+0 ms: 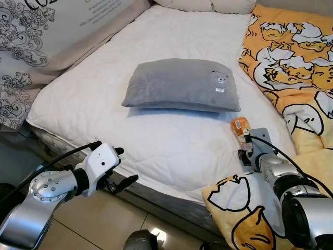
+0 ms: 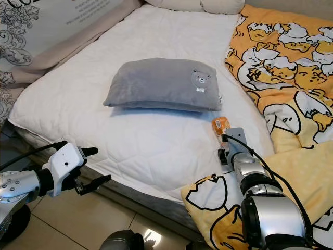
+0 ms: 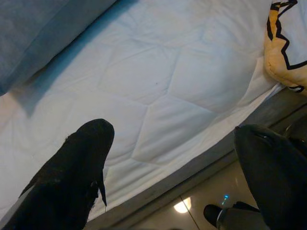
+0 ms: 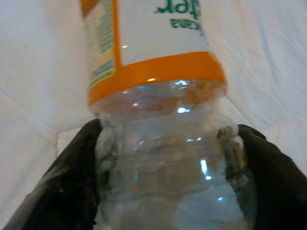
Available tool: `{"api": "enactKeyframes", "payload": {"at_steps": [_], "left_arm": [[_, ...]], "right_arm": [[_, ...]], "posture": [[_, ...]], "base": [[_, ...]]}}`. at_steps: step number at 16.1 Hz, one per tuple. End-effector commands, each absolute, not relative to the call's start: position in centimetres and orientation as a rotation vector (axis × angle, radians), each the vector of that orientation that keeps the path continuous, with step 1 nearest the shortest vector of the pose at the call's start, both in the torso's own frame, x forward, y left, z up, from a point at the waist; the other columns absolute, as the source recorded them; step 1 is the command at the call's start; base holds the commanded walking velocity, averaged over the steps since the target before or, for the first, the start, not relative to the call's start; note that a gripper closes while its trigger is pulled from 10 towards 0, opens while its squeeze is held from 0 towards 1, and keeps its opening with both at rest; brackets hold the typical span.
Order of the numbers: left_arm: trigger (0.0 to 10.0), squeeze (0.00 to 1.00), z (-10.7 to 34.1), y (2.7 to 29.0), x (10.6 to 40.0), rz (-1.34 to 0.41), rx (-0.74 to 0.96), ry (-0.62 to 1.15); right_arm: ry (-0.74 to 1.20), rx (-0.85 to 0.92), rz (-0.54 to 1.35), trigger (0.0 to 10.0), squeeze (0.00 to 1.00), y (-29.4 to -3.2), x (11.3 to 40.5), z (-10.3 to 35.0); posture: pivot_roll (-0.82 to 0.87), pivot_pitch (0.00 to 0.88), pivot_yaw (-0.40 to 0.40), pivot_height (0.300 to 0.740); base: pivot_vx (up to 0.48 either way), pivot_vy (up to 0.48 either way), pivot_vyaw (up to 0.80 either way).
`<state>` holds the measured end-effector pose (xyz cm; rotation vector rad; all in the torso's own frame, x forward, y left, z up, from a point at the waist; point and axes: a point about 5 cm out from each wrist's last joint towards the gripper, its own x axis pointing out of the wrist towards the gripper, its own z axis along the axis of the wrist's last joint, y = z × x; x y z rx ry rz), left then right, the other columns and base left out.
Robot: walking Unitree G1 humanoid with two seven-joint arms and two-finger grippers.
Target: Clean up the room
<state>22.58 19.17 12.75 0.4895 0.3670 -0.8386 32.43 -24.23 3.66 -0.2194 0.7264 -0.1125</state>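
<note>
Your right gripper (image 4: 163, 158) is clamped on the plastic bottle (image 4: 158, 120) lying on the white mattress (image 1: 171, 140); left gripper (image 1: 120, 167) spread, empty.

Clear glossy plastic bottle (image 4: 168, 158), quilted mattress (image 1: 171, 140)

You see silver arms with screwed round joints, black cables, a white left wrist housing (image 1: 100, 165), black fingers (image 3: 72, 177).

A grey pillow (image 1: 182, 85) lies mid-mattress (image 1: 156, 140), beside a yellow duck-print blanket (image 1: 296, 67).
</note>
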Motion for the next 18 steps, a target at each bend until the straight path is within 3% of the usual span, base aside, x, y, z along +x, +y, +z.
{"api": "enactKeyframes", "payload": {"at_steps": [1, 7, 10, 12, 13, 14, 15, 18], "left_arm": [[10.0, 0.0, 13.1, 19.2, 22.5, -0.844, 0.497, 0.367], [10.0, 0.0, 12.7, 18.5, 22.9, -0.838, 0.461, 0.356], [10.0, 0.0, 11.5, 18.0, 22.9, -0.779, 0.383, 0.341], [10.0, 0.0, 10.9, 17.6, 23.0, -0.715, 0.332, 0.319], [10.0, 0.0, 10.8, 17.5, 23.2, -0.655, 0.299, 0.298], [10.0, 0.0, 10.8, 17.3, 23.3, -0.618, 0.284, 0.278], [10.0, 0.0, 10.8, 17.1, 23.5, -0.562, 0.262, 0.244], [10.0, 0.0, 10.9, 16.3, 24.0, -0.358, 0.194, 0.155]], "right_arm": [[0.725, -0.192, -0.121, 0.0, 0.0, -24.2, 32.3, 3.5], [0.705, -0.162, -0.132, 0.0, 0.0, -24.4, 32.1, 3.3], [0.611, -0.078, -0.175, 0.0, 0.0, -24.5, 32.4, 3.8], [0.512, -0.031, -0.195, 0.0, 0.0, -24.6, 32.7, 4.5], [0.424, -0.023, -0.184, 3.9, 0.0, -24.2, 32.8, 5.3], [0.359, -0.011, -0.195, 9.5, 0.0, -24.0, 32.6, 6.0], [0.249, 0.009, -0.215, 10.0, 0.0, -23.7, 32.0, 7.4], [-0.023, 0.06, -0.184, 10.0, 0.0, -20.4, 30.1, 11.9]], "posture": [[0.33, 0.135, 0.067, 0.74], [0.28, 0.079, 0.063, 0.74], [0.17, 0.0, 0.078, 0.74], [0.11, 0.0, 0.083, 0.74], [0.09, 0.0, 0.083, 0.74], [0.08, 0.0, 0.083, 0.74], [0.06, 0.0, 0.087, 0.74], [0.02, 0.0, 0.097, 0.74]], "base": [[0.0, 0.0, 0.0], [0.0, 0.0, 0.0], [0.0, 0.0, 0.0], [0.0, 0.0, 0.0], [0.0, 0.0, 0.0], [0.0, 0.0, 0.0], [0.0, 0.0, 0.0], [0.0, 0.0, 0.27]]}}
